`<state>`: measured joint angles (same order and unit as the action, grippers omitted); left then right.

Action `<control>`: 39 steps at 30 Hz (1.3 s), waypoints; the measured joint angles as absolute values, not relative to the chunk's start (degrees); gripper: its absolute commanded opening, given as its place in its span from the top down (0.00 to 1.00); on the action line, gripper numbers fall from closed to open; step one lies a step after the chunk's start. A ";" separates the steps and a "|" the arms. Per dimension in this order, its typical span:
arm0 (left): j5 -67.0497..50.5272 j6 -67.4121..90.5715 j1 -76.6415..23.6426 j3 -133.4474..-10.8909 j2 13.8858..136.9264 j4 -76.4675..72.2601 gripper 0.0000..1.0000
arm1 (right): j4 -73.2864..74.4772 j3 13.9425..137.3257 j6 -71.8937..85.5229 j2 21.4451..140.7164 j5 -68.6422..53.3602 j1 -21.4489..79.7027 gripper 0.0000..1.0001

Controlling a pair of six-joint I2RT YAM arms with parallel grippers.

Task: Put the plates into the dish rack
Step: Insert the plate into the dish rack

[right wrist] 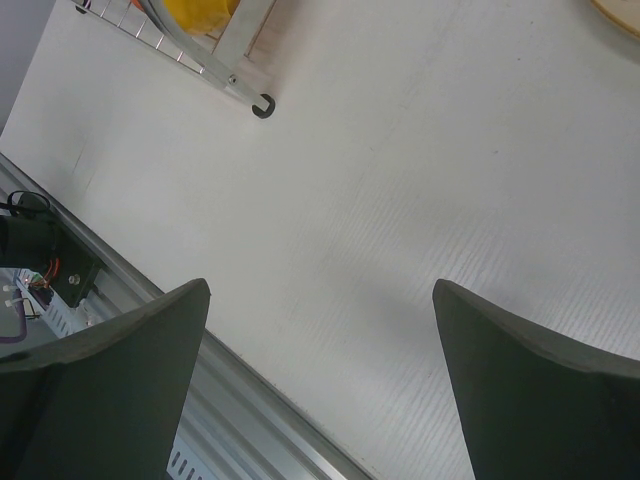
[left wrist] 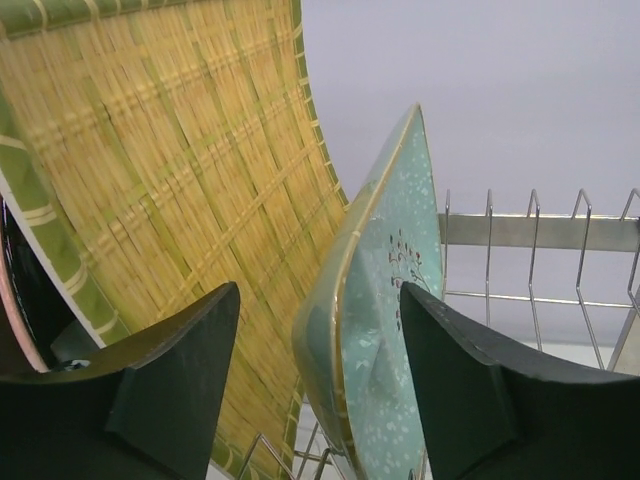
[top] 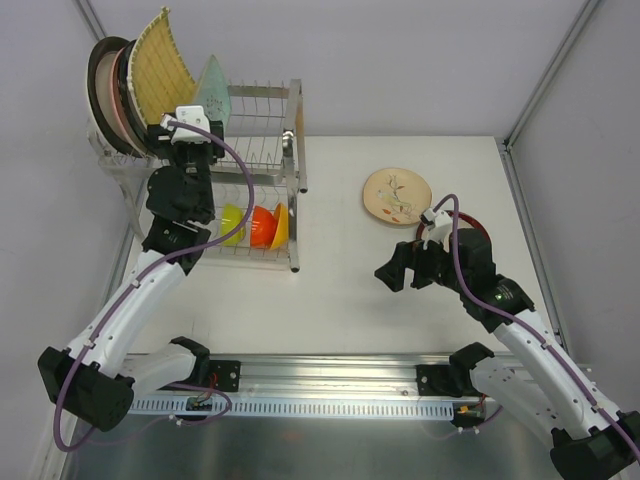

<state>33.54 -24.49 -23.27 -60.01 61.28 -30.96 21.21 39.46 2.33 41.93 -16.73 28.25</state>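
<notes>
Only L wrist, teal dish (left wrist: 390, 300) btwn jaws

dish rack (top: 297, 130) upper tier: free right of teal dish (top: 213, 92) | left: plates (top: 112, 92) block

No text, label, brand name, number or sign can be read in any of the three views. Only decoration is found: a small dark sprig motif is painted on the speckled face of the pale teal dish (left wrist: 385, 300), and a floral drawing is seen on the beige plate (top: 397, 196), neither carrying lettering.
</notes>
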 measured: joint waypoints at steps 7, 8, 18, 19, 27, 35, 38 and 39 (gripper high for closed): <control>33.71 -20.69 -23.27 -63.75 61.10 -26.00 0.16 | 21.23 39.48 2.31 41.98 -16.73 28.23 0.00; 33.67 -19.92 -23.27 -64.34 60.88 -25.12 0.13 | 21.23 39.48 2.31 42.02 -16.73 28.21 0.00; 30.35 -12.32 -23.27 -68.64 56.60 -17.04 0.01 | 21.30 39.55 2.31 43.20 -16.78 27.73 0.00; 30.02 -11.55 -23.27 -68.71 55.94 -16.29 0.01 | 21.32 39.59 2.31 43.33 -16.78 27.64 0.00; 26.22 -6.15 -23.27 -68.23 48.97 -10.41 0.01 | 22.37 41.39 2.96 45.34 -16.86 25.82 0.00; 19.05 0.43 -23.27 -61.67 38.20 -3.33 0.01 | 21.89 41.87 9.58 50.52 -17.37 21.02 0.00; 16.67 2.74 -23.27 -57.93 34.61 0.10 0.01 | 20.56 41.80 12.95 52.66 -17.78 18.41 0.00; 16.01 3.55 -23.27 -56.36 33.26 1.15 0.01 | 19.97 41.80 13.85 53.34 -17.85 17.61 0.01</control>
